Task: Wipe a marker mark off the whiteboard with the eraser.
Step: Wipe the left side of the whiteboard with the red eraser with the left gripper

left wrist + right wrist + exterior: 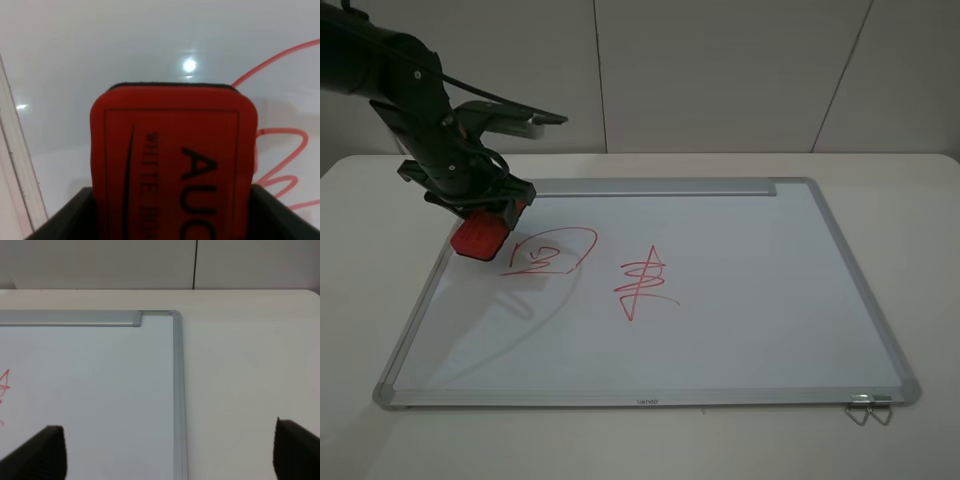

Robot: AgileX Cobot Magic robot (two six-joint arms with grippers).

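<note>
My left gripper (488, 222) is shut on the red eraser (478, 237) at the left edge of the whiteboard (750, 290). The eraser sits just left of the marker mark (555, 250), a red loop with a small curl inside. I cannot tell whether the felt touches the board. In the left wrist view the eraser (172, 150) fills the middle between the dark fingers (65, 220), and the mark's red lines (280, 150) lie beside it. My right gripper (170, 450) is open and pointed toward the board's far right corner (175, 315), holding nothing, and is out of the exterior view.
A spiky red star scribble (645, 285) sits mid-board, right of the mark. The silver tray strip (650, 188) runs along the far edge. Two binder clips (865, 410) hang at the near right corner. The board lies on a white table (910, 200).
</note>
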